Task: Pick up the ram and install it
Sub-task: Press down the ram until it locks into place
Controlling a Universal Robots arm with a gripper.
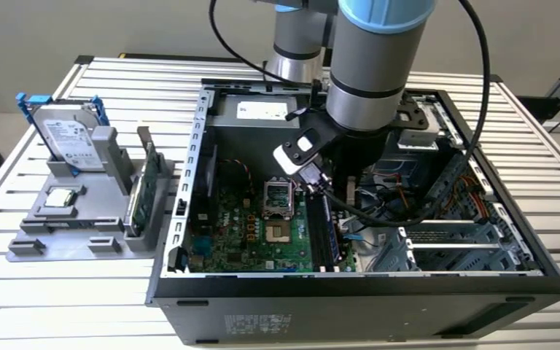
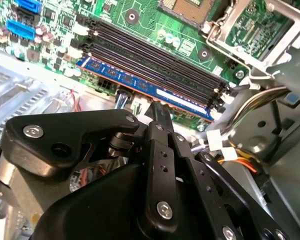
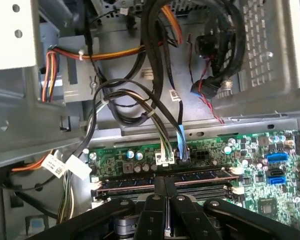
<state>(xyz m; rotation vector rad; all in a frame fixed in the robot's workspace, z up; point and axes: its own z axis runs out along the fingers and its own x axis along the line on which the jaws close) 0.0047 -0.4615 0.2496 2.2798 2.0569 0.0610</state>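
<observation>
Standing on edge in the outermost black memory slot of the green motherboard (image 2: 140, 20), the ram (image 2: 140, 84) showed as a long, thin, dark blue stick with a pale label along its face and a row of small chips; the writing on that label could not be read. In the first wrist view the ram (image 3: 190, 176) ran across the board with the claw (image 3: 165, 186) directly over its middle, the two black fingers (image 3: 157, 116) pressed close together just above the stick's top edge. Three neighbouring slots (image 2: 155, 57) lay parallel beside it. In the exterior view the arm (image 1: 372, 73) reached down into the open computer case (image 1: 358, 299), whose metal walls and loose cable bundles (image 3: 155, 100) crowded the claw closely. Beyond the case, a grey fixture (image 1: 76, 226) on the slatted tabletop (image 1: 27, 292) held a hard drive (image 1: 66, 138) and a green circuit card (image 1: 142, 197).
</observation>
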